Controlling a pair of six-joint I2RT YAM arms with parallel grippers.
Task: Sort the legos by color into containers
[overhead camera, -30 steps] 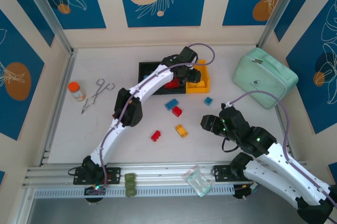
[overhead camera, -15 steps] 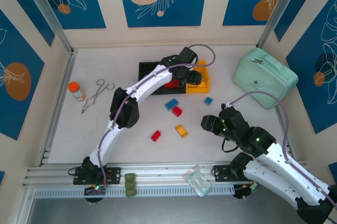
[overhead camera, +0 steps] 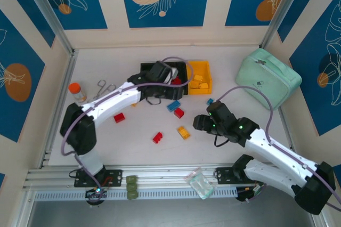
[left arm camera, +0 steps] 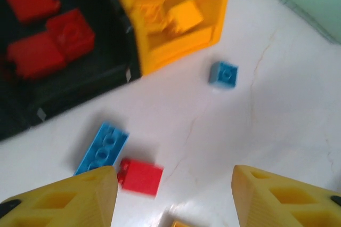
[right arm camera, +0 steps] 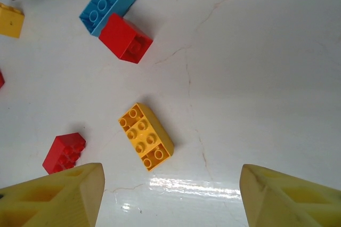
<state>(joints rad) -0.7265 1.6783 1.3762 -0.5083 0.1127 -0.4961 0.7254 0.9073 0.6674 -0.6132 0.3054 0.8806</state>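
The containers stand at the back: a yellow bin (overhead camera: 200,84) with yellow legos, and next to it a black bin (left arm camera: 80,86) holding red legos (left arm camera: 50,40). Loose on the table lie a long blue lego (overhead camera: 173,105), a red lego (overhead camera: 179,113), a yellow lego (overhead camera: 184,132), two more red legos (overhead camera: 157,137) (overhead camera: 119,118) and a small blue lego (overhead camera: 210,101). My left gripper (overhead camera: 169,92) hangs open just in front of the bins, above the blue lego (left arm camera: 101,148) and red lego (left arm camera: 139,176). My right gripper (overhead camera: 200,123) is open, with the yellow lego (right arm camera: 145,136) just ahead of its fingers.
A mint green pouch (overhead camera: 269,78) lies at the right. An orange-capped bottle (overhead camera: 78,91) and metal forceps (overhead camera: 101,91) sit at the left. An olive green block (overhead camera: 131,187) and a clear bag (overhead camera: 200,183) rest on the front rail.
My left arm has pulled back from over the bins and swung its elbow to the left, uncovering a red lego. The right gripper has moved left, closer to the yellow lego.
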